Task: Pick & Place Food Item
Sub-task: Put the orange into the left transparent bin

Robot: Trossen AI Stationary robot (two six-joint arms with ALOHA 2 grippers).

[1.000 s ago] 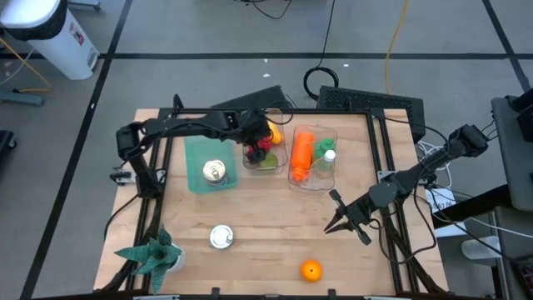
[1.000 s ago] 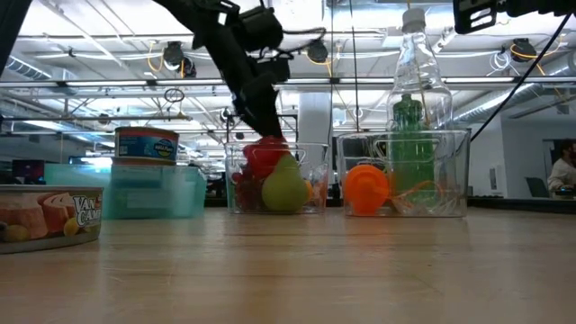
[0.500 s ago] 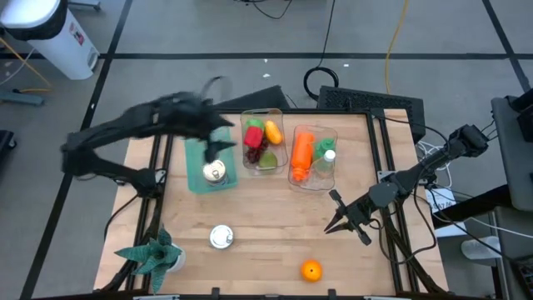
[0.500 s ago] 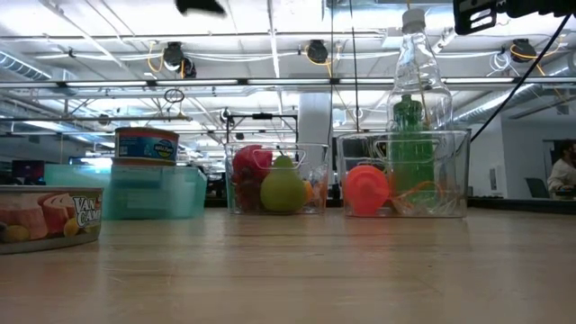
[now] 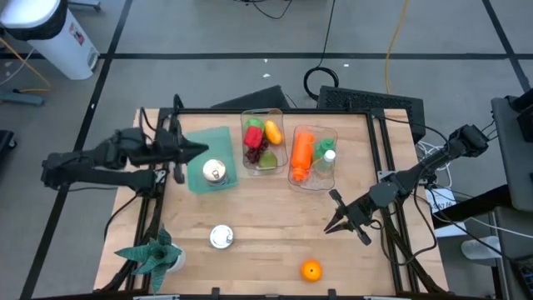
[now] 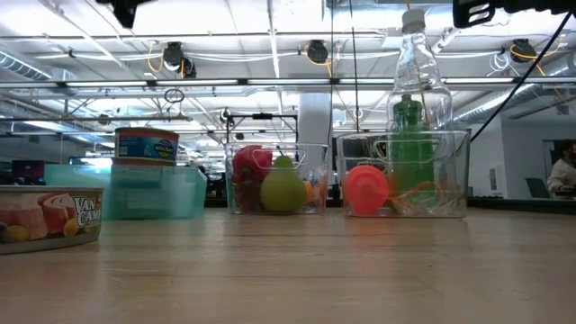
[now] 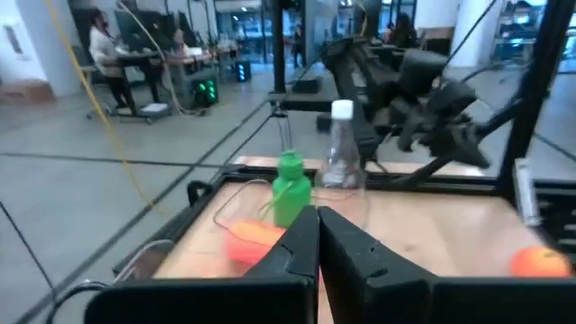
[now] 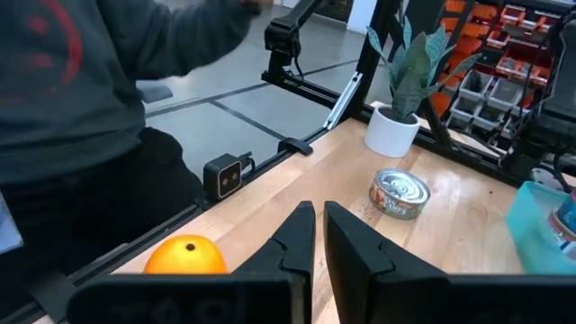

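1. Workshop floor with taped lines surrounds a wooden table (image 5: 275, 221). From above, the left claw (image 5: 198, 150) hangs at 9 o'clock, over the near edge of the teal bin (image 5: 226, 137). The right claw (image 5: 335, 223) waits at 4 o'clock.
2. Same view, counting:
   - three bins: the teal one, a fruit bin (image 5: 246, 117) at 12 o'clock, and a bottle bin (image 5: 310, 185) beside it;
   - three tins: two stacked in the teal bin and a loose tin (image 5: 221, 237) at 7 o'clock;
   - one orange (image 5: 311, 270) at 6 o'clock;
   - one plant (image 5: 154, 254) at 8 o'clock.
3. At table level, open ceiling with lamps fills the background. The loose tin (image 6: 45, 216) sits at the far left and the upper binned tin (image 6: 147, 144) rides high in its bin. Neither claw shows clearly here.
4. Left wrist: the left claw (image 7: 317, 216) is clenched on nothing. Beyond it I count three bottles: green (image 7: 292, 184), clear (image 7: 342, 153) and orange (image 7: 252, 241).
5. Right wrist: the right claw (image 8: 313, 214) looks pinched together and empty. The orange (image 8: 184, 256) lies just ahead of it, the loose tin (image 8: 400, 193) farther on. A person's grey sleeve (image 8: 90, 72) shows beyond the table.
6. I judge the orange the likeliest next pick. I would spread the right claw wide first, come straight down over the fruit's middle, and close gently so it cannot roll away.
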